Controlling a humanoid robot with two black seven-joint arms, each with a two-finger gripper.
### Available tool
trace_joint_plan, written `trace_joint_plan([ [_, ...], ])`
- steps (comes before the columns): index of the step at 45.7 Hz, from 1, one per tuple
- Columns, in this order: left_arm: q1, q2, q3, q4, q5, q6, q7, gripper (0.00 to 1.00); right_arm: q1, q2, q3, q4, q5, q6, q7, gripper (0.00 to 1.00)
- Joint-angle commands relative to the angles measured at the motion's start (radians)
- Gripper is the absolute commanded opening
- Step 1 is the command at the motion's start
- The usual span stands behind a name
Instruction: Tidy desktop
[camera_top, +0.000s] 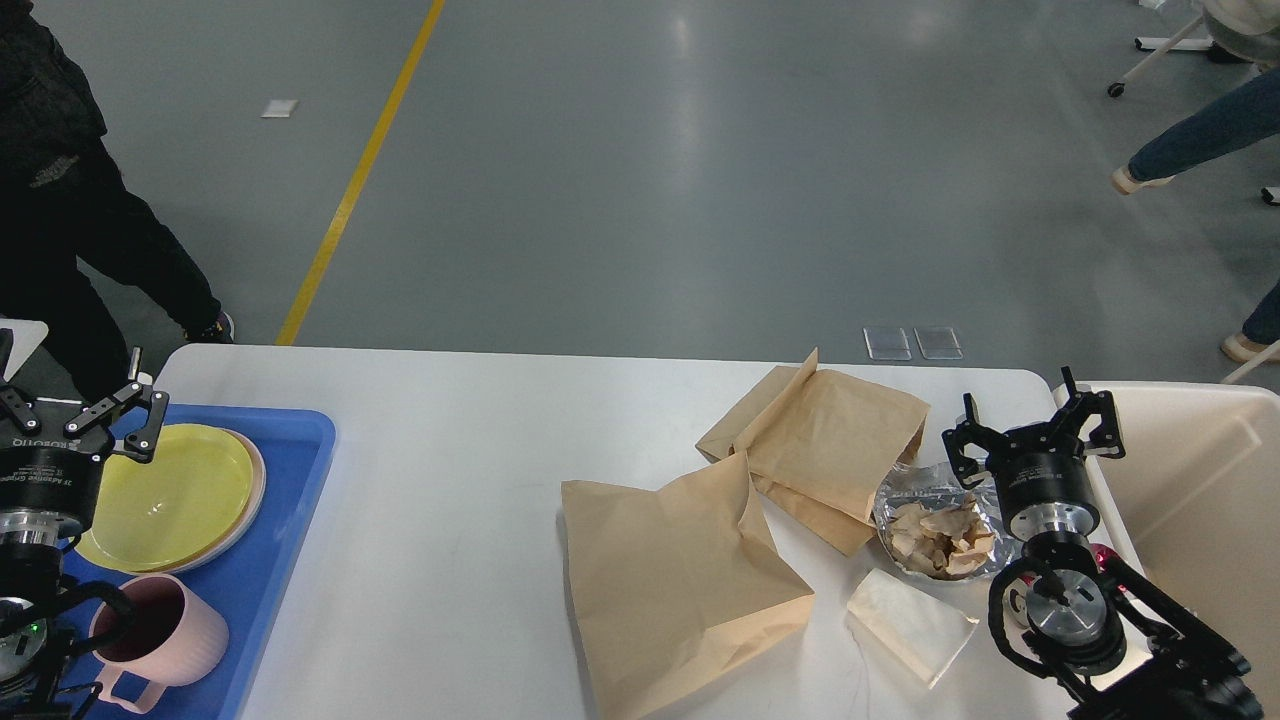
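- Desktop (450, 480) fills the lower part of the head view: white, rounded corners, grey floor with a yellow line behind it.
- Big paper bag (672, 580) lies flat on the desktop right of its middle, and I'm using that as my landmark for everything else.
- Behind and to the right of the bag, touching its top corner, sits a second brown paper bag (825, 445), a bit crumpled and open at one end.
- Right of the big bag there's a foil container (935, 525) with scrunched brown paper in it, tucked against the second bag.
- Just below the foil, near the big bag's right corner, a small folded white wrapper (908, 622) lies flat.
- Right gripper (1033, 440) hovers right of the foil container, fingers spread apart, nothing in them.
- Further right again, past the desktop edge, is a beige bin (1200, 480).
- Way off to the left of the bag is a blue tray (290, 500) holding a yellow plate (165, 495) stacked on a pale one, plus a pink mug (160, 632) nearer the camera.
- Left gripper (70, 415) hangs over the tray's left side by the plate, fingers apart, also holding nothing.
- A person in dark clothes (70, 200) stands behind the tray.
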Motion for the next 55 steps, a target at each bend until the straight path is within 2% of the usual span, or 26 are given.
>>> trace_joint_plan([
  [1, -0.029, -0.006, 0.025, 0.036, 0.01, 0.009, 0.011, 0.96, 0.0, 0.0, 0.0, 0.0, 0.0, 0.0, 0.001, 1.0],
  [7, -0.039, -0.017, 0.152, 0.082, 0.018, 0.013, 0.013, 0.96, 0.0, 0.0, 0.0, 0.0, 0.0, 0.0, 0.0, 1.0],
  [11, -0.044, -0.028, 0.224, 0.105, 0.001, 0.006, -0.013, 0.96, 0.0, 0.0, 0.0, 0.0, 0.0, 0.0, 0.001, 1.0],
  [22, -0.137, -0.045, 0.235, 0.223, -0.001, -0.017, -0.021, 0.96, 0.0, 0.0, 0.0, -0.002, 0.0, 0.0, 0.001, 1.0],
  [30, -0.182, -0.042, 0.246, 0.293, 0.007, -0.043, 0.002, 0.96, 0.0, 0.0, 0.0, -0.002, 0.0, 0.0, 0.0, 1.0],
  [37, -0.211, -0.034, 0.269, 0.386, 0.015, -0.159, 0.007, 0.96, 0.0, 0.0, 0.0, 0.0, 0.0, 0.0, 0.0, 1.0],
  [45, -0.194, -0.074, 0.301, 0.377, 0.018, -0.224, -0.062, 0.97, 0.0, 0.0, 0.0, 0.0, 0.0, 0.0, 0.0, 1.0],
  [55, -0.197, -0.078, 0.344, 0.366, 0.004, -0.218, -0.076, 0.97, 0.0, 0.0, 0.0, 0.0, 0.0, 0.0, 0.0, 1.0],
])
